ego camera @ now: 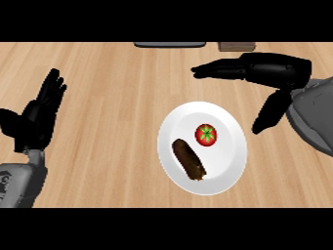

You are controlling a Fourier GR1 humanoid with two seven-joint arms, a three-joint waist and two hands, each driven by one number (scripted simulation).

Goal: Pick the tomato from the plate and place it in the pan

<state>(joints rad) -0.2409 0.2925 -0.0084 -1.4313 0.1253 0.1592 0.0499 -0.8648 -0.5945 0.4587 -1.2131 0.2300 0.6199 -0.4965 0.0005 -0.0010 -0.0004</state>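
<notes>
The small round red tomato with its green stalk-star [206,134] lies on the oval white plate [226,166], a little toward two o'clock of the plate's middle. Just beside it, toward seven o'clock, lies a dark brown elongated piece of food [189,159], apart from the tomato. The plate rests on the light wooden counter [118,97].

At one to two o'clock of the tomato hangs the black right hand [270,73], with fingers stretched out toward nine o'clock and the thumb pointing down at the plate's right rim; fingers and thumb stand apart and hold nothing. It touches neither the tomato nor the plate.

Well off at nine o'clock, the black left hand [33,119] rests with straight fingers up, spread and empty.

At the counter's twelve o'clock edge a dark flat object [169,44] shows only in part; whether it is the pan cannot be told.

By my reading nothing of the task is done yet: the grasp, the lift, the carry and the placing are all left.
</notes>
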